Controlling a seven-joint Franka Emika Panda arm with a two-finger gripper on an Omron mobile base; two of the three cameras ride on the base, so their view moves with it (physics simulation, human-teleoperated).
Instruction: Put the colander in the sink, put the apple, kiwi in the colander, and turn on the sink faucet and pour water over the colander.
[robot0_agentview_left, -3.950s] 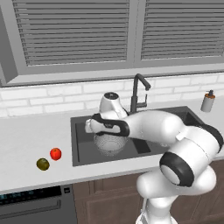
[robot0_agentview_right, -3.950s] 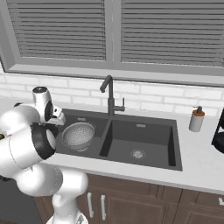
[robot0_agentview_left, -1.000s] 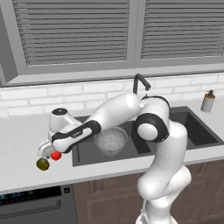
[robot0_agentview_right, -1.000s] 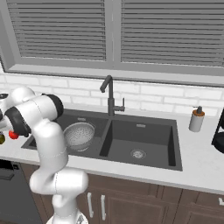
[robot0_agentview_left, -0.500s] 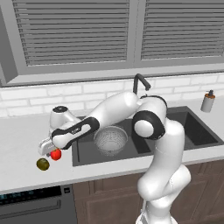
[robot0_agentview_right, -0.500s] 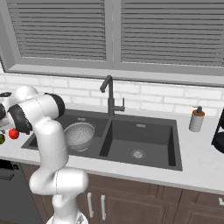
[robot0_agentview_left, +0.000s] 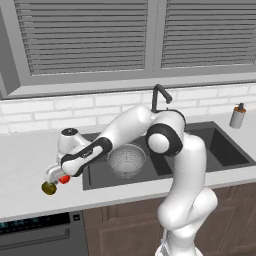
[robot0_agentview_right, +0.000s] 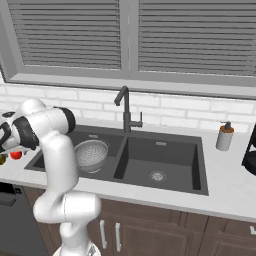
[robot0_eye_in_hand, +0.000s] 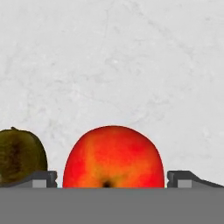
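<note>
- Red apple (robot0_eye_in_hand: 113, 156) centred between the two spread fingertips (robot0_eye_in_hand: 41, 178) of the end effector (robot0_agentview_left: 56, 175), nothing pinched yet; low over the desk (robot0_eye_in_hand: 131, 65) near its front edge, well left of the sink (robot0_agentview_right: 165, 150).
- Olive-brown kiwi (robot0_eye_in_hand: 19, 157) just beside the apple, right at the outer side of one fingertip; likely to be nudged and rolled toward the desk's front edge if the tips come down or shift sideways.
- Round, glossy apple probably prone to squirting out of a squeeze off its widest part, or to rolling away.
- Colander (robot0_agentview_left: 126, 160) already in the sink's left basin, no fruit in it; a weak hold on the apple could drop it short, on the desk or the basin floor.
- Hand view: exact centring of the apple between the tips and the closeness of the kiwi, hard to judge in the base views.
- Left base view: arm stretched out low across the desk, colander as the drop target, faucet (robot0_agentview_left: 159, 98) behind the arm.
- Right base view: both basins, whole faucet, soap bottle (robot0_agentview_right: 224, 136) at the desk's right side; apple and kiwi tiny at the left picture edge.
</note>
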